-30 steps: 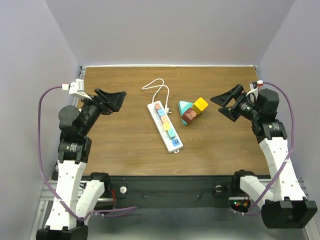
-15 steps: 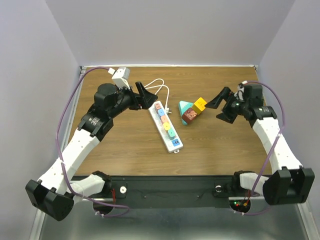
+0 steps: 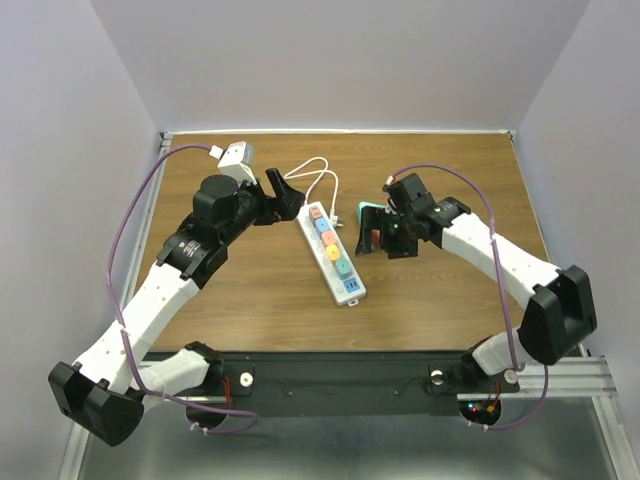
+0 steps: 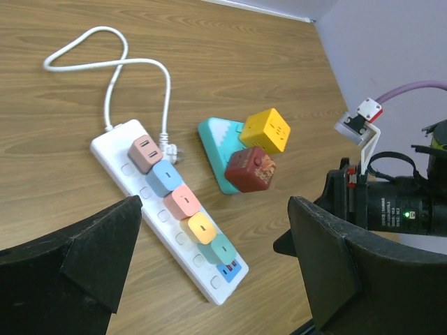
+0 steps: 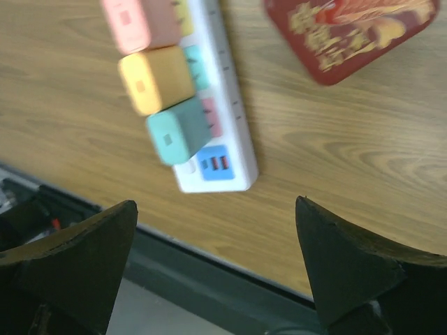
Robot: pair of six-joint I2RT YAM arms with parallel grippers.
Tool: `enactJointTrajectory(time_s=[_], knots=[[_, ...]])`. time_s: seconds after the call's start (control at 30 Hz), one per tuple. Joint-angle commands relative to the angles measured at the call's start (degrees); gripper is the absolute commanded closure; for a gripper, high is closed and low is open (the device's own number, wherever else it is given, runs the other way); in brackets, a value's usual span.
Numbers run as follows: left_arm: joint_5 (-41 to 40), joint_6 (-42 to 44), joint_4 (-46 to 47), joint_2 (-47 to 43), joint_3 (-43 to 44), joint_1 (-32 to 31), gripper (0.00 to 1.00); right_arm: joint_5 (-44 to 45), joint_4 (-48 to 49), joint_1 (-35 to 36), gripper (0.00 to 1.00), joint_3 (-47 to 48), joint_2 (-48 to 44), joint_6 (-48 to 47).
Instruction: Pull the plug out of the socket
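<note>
Socket [image 3: 331, 257] lies mid-counter, slanting from far edge twd near edge, w/ five coloured plugs [image 4: 183, 202] seated in a row and cord [image 3: 318, 172] looped twd far edge. Left gripper [image 3: 290, 192] hovers by socket's far end, fingers spread, nothing held. Right gripper [image 3: 373, 238] hangs over teal block [image 4: 215, 150] just right of socket, jaws wide apart, empty.

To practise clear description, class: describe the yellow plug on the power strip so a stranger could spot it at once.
On the wooden table, find the long white power strip with five coloured cube plugs in a row. The yellow plug is fourth from the cord end, between a pink plug and a green plug; no other plug there is yellow.
</note>
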Motion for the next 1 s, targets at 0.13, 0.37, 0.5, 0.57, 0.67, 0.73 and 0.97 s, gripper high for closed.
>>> enactJointTrajectory(time_s=[0.13,0.37,0.5,0.57,0.67,0.73,0.97], knots=[[-5.92,-0.88,-0.70,-4.55,-3.09,-0.30,0.03,10.58,1.36,-0.33,0.15,4.39,8.00,2.32],[-5.59,-0.27,-0.96,-4.03,-4.33,-0.30,0.03,13.64,3.04,-0.33,0.05,5.44,7.56,5.23],[-3.32,-0.27,-0.26,-1.49,-4.24,-0.30,0.04,15.14,3.30,-0.41,0.00,7.45,8.17,7.34],[-2.95,-0.18,0.00,-1.13,-4.15,-0.30,0.04,16.80,3.22,-0.41,0.00,8.43,9.75,9.01],[-2.78,0.00,-0.17,-0.86,-3.89,-0.30,0.05,23.30,2.87,-0.50,0.00,9.13,11.16,14.36],[-2.52,0.00,-0.43,-1.30,-4.15,-0.30,0.05,24.46,2.95,-0.42,0.00,10.18,11.51,17.52],[-5.58,0.35,-2.72,-4.02,-5.38,-0.30,0.04,16.13,3.83,-0.42,0.00,10.12,12.57,13.16]])
